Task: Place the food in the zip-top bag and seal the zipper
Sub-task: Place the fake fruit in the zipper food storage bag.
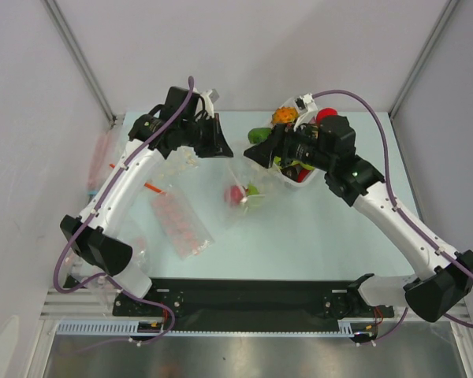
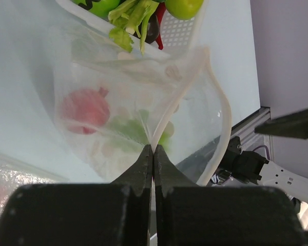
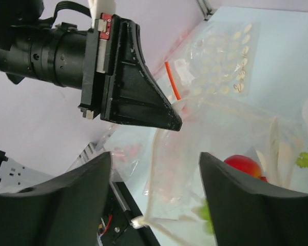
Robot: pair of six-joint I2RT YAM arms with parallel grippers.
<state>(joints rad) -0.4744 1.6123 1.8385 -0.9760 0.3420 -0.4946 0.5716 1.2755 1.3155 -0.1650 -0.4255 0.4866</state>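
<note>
Top external: desk centre, zip-top bag lying open, partly loaded.
Bag sits just left of the white tray. On its rim the left gripper is clamped fully, holding the mouth up; the right gripper is spread wide at the mouth, gripping nothing. In the bag: red piece and green piece; orange piece at the tray, upper centre of frame.

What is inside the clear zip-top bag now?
Through the zip-top bag, a red fruit and a green piece show inside. The cloudy plastic blurs them; more pieces may hide.
</note>
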